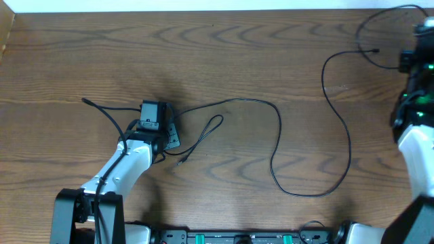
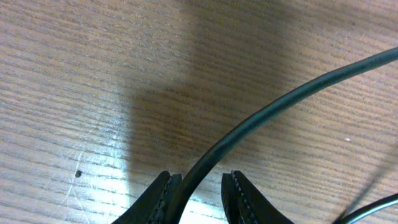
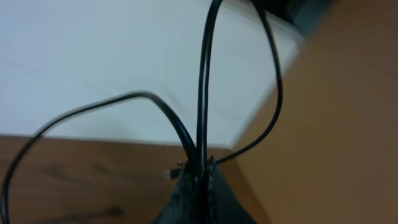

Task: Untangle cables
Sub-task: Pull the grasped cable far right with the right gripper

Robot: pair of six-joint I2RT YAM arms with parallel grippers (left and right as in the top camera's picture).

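Right fingers (image 3: 186,202) pinch black cable (image 3: 203,93) at table's (image 3: 62,180) far right corner.

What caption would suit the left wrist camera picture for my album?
The left gripper, fingers apart, straddles a black cable on the wooden table.

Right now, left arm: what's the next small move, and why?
Probably lift the left gripper straight up, clear of the black cable. Its jaws stand apart with the cable loose between them, and in the overhead view the long run beyond it lies in open curves with no crossing. The right gripper is shut on black cable.
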